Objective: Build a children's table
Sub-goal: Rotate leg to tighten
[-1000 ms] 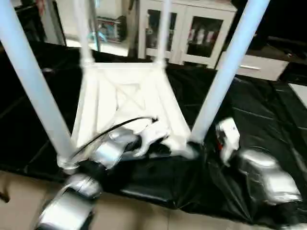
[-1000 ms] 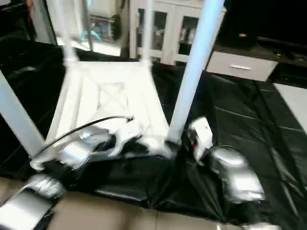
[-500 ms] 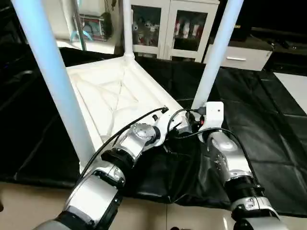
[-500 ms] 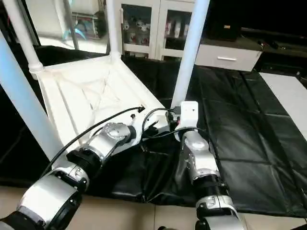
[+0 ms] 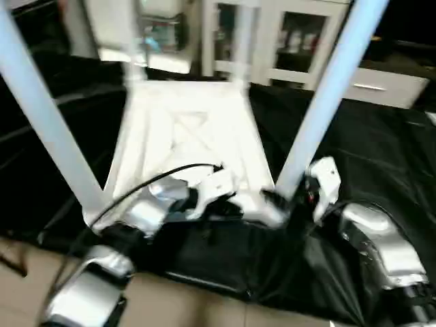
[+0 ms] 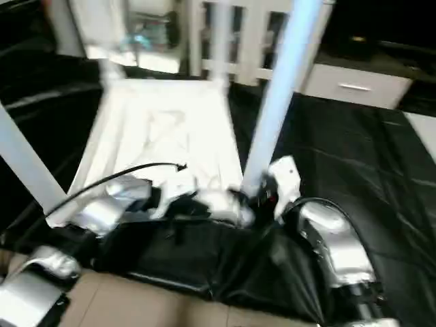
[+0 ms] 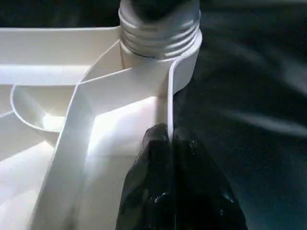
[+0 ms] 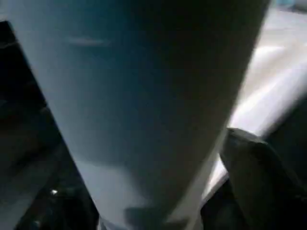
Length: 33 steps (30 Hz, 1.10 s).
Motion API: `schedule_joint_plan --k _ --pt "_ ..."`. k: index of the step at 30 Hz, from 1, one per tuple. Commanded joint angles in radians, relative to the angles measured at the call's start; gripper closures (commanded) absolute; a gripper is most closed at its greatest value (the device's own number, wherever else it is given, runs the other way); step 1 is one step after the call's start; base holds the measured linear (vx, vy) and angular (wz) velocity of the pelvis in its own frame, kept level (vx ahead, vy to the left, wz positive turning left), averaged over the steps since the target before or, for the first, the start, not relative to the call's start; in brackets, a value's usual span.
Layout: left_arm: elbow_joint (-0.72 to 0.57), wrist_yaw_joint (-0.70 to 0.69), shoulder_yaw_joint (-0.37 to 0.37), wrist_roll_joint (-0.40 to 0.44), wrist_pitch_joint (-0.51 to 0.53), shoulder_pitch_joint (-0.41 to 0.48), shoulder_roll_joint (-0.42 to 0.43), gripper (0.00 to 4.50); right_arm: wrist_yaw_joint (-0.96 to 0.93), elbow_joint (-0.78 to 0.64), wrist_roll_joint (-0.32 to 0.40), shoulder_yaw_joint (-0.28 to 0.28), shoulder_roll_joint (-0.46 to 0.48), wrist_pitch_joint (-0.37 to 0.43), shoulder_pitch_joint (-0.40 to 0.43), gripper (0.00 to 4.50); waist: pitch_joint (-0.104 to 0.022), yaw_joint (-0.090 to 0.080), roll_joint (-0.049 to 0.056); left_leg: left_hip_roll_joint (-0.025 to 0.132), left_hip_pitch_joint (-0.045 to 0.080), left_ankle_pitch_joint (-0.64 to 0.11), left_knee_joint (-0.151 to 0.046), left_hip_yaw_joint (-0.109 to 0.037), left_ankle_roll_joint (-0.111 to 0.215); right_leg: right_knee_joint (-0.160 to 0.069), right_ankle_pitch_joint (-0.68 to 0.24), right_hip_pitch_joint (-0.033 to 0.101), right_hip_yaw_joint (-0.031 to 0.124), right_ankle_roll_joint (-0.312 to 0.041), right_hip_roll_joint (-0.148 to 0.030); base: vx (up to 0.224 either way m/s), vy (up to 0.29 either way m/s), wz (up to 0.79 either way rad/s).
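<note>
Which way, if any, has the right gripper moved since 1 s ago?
No real move. The whole view shifted, so that is the camera; against the near right leg, the right gripper is still at its base, beside the tabletop corner.

Upturned tabletop (image 5: 187, 139) on sheet (image 5: 381, 150), four legs (image 5: 325, 95) upright at corners

Four long white tapered tube legs are rising around the upturned white plastic ribbed tabletop (image 5: 187, 139), the near-right leg (image 5: 319, 105) and near-left leg (image 5: 42, 119) flanking its open middle. Black plastic sheeting (image 5: 381, 150) is lying open to the right.
</note>
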Motion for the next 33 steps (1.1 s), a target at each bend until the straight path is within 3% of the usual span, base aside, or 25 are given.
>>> schedule_joint_plan --k 1,3,4,7,10,12,18,21,24,26,30,31,32,33 --pt "-0.044 -0.118 -0.05 -0.013 0.026 0.03 0.016 4.5 0.066 -0.029 0.005 -0.021 -0.063 0.021 0.015 0.55 -0.06 0.003 -0.015 0.025 0.0 -0.154 -0.065 0.0 0.119 -0.042 -0.115 0.052 0.035 -0.251 -0.016 0.066 0.011 -0.02" --pt "-0.06 -0.136 -0.053 -0.007 0.028 0.035 0.026 4.5 0.109 -0.043 0.014 -0.008 -0.086 0.039 0.024 0.5 -0.068 0.003 -0.019 0.019 0.0 -0.071 -0.056 0.003 0.141 -0.027 0.0 0.057 0.036 -0.286 -0.013 0.066 0.013 -0.02" --pt "-0.096 -0.162 -0.061 -0.001 0.033 0.042 0.048 4.5 0.195 -0.058 0.03 0.029 -0.131 0.066 0.032 0.5 -0.07 0.003 -0.026 0.017 -0.003 -0.034 -0.051 0.004 0.161 -0.022 0.044 0.061 0.037 -0.299 -0.013 0.054 0.014 -0.02" --pt "-0.096 -0.163 -0.065 -0.001 0.032 0.041 0.052 4.5 0.238 -0.04 0.021 0.066 -0.128 0.049 0.026 0.5 -0.067 0.005 -0.015 0.018 0.0 -0.026 -0.048 0.006 0.182 -0.023 0.042 0.054 0.037 -0.308 -0.014 0.018 0.005 -0.01" --pt "-0.092 -0.152 -0.072 -0.002 0.046 0.036 0.042 4.5 0.242 -0.012 0.02 0.077 -0.111 0.036 0.015 0.5 -0.063 0.006 -0.02 0.021 0.0 -0.108 -0.055 0.006 0.142 -0.034 -0.061 0.055 0.036 -0.295 -0.017 0.0 0.0 0.0" --pt "-0.099 -0.152 -0.075 -0.004 0.055 0.037 0.037 4.5 0.245 0.002 0.017 0.085 -0.099 0.026 0.008 0.85 -0.058 0.009 -0.014 0.021 0.001 -0.187 -0.061 0.003 0.094 -0.043 -0.151 0.053 0.037 -0.272 -0.017 0.0 0.0 0.0" --pt "-0.1 -0.144 -0.075 0.009 0.054 0.044 0.026 4.5 0.249 0.029 0.031 0.074 -0.076 0.022 0.0 1.33 -0.053 0.009 -0.014 0.02 0.004 -0.291 -0.07 -0.002 0.039 -0.061 -0.284 0.05 0.038 -0.215 -0.017 0.0 0.0 0.0" --pt "-0.103 -0.144 -0.08 0.009 0.059 0.045 0.027 4.5 0.267 0.022 0.031 0.08 -0.086 0.017 0.016 1.65 -0.056 0.009 -0.014 0.021 0.001 -0.268 -0.07 -0.005 0.038 -0.056 -0.258 0.054 0.038 -0.211 -0.016 0.0 0.0 0.0" --pt "-0.095 -0.146 -0.086 0.013 0.056 0.043 0.03 4.5 0.282 0.027 0.028 0.082 -0.097 0.012 0.021 1.82 -0.059 0.009 -0.009 0.019 0.0 -0.225 -0.066 -0.004 0.05 -0.048 -0.182 0.056 0.037 -0.23 -0.014 0.0 0.0 0.0" --pt "-0.086 -0.144 -0.091 0.019 0.055 0.041 0.028 4.5 0.296 0.04 0.026 0.081 -0.103 0.01 0.018 1.88 -0.061 0.01 -0.015 0.019 -0.001 -0.205 -0.064 -0.003 0.063 -0.043 -0.147 0.058 0.036 -0.246 -0.013 0.0 0.0 0.0" --pt "-0.088 -0.141 -0.09 0.021 0.058 0.042 0.026 4.5 0.312 0.047 0.02 0.089 -0.109 0.002 0.014 1.9 -0.059 0.013 -0.013 0.02 -0.001 -0.216 -0.064 -0.002 0.067 -0.047 -0.172 0.058 0.036 -0.248 -0.016 0.0 0.0 0.0" --pt "-0.085 -0.139 -0.089 0.023 0.053 0.045 0.027 4.5 0.319 0.053 0.013 0.096 -0.11 -0.004 0.01 1.9 -0.059 0.013 -0.014 0.02 -0.001 -0.224 -0.065 -0.003 0.063 -0.048 -0.188 0.058 0.036 -0.243 -0.016 0.0 0.0 0.0" --pt "-0.085 -0.139 -0.089 0.023 0.053 0.045 0.027 4.5 0.319 0.053 0.013 0.096 -0.11 -0.004 0.01 1.9 -0.059 0.012 -0.022 0.02 -0.002 -0.223 -0.064 -0.002 0.064 -0.049 -0.194 0.058 0.036 -0.24 -0.016 0.0 0.0 0.0" --pt "-0.085 -0.136 -0.09 0.028 0.05 0.048 0.029 4.5 0.319 0.058 0.01 0.098 -0.109 -0.008 0.009 1.91 -0.058 0.014 -0.02 0.02 -0.002 -0.222 -0.065 -0.003 0.064 -0.049 -0.209 0.058 0.036 -0.234 -0.017 0.0 0.0 0.0"
